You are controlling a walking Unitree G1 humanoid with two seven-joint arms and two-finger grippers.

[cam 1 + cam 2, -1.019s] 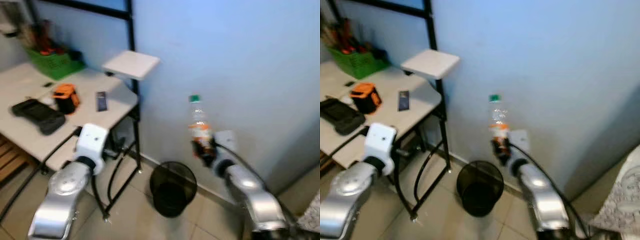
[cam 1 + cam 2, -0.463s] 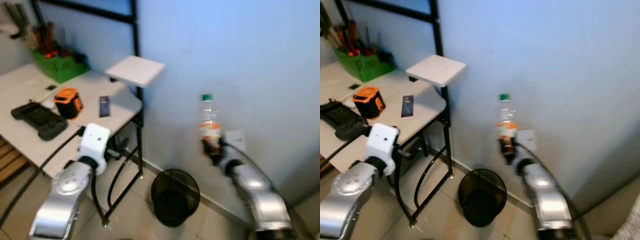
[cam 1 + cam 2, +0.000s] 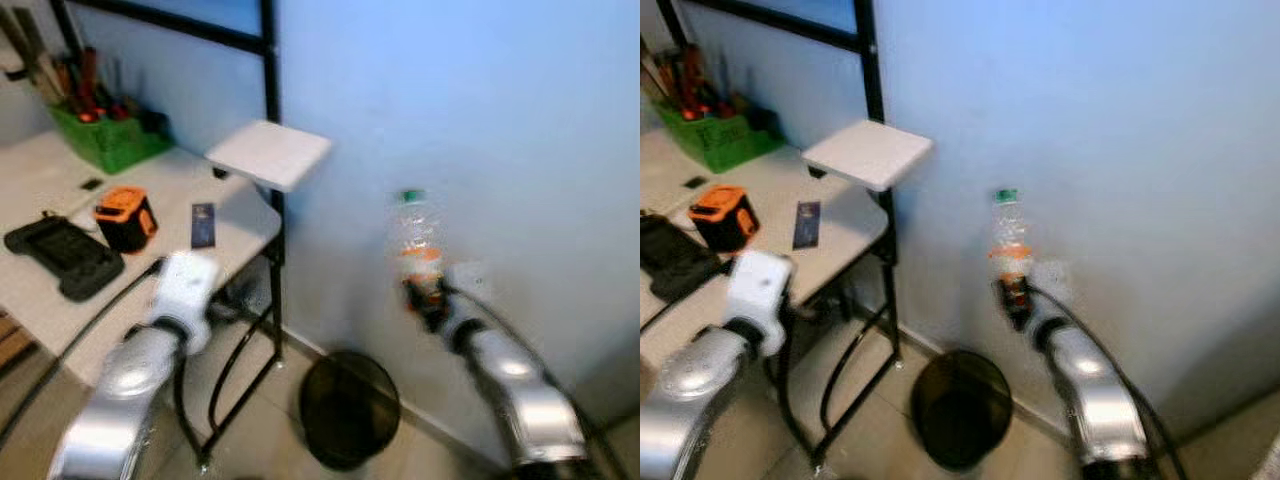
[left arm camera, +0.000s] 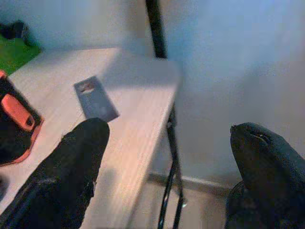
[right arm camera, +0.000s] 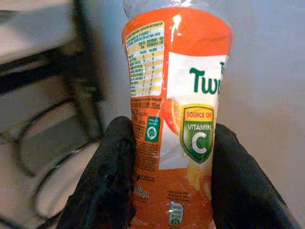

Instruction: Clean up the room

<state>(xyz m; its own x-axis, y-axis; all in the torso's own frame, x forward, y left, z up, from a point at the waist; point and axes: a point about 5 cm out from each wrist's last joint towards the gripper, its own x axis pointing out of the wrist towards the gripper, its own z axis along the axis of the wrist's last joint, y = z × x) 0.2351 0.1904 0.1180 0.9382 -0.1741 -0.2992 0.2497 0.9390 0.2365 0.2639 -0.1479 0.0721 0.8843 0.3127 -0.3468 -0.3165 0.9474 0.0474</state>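
My right gripper [image 3: 427, 298] is shut on a clear plastic bottle [image 3: 418, 245] with a green cap and an orange label, held upright in front of the blue wall. The bottle's label [image 5: 176, 119] sits squeezed between both black fingers [image 5: 112, 176] in the right wrist view. A black mesh waste bin [image 3: 349, 408] stands on the floor below and left of the bottle. My left gripper [image 4: 167, 162] is open, with nothing between its fingers, hovering beside the white desk's corner [image 4: 143, 81].
The white desk [image 3: 150, 215] at left carries an orange and black device [image 3: 125, 216], a black controller [image 3: 62, 258], a dark card [image 3: 202, 224] and a green basket of tools [image 3: 105, 130]. A black rack with a white shelf [image 3: 268, 153] stands against the wall. Cables hang under the desk.
The whole picture shifts between frames, so the camera has moved. The bottle stays upright in my right gripper above the bin. The left arm keeps its pose.
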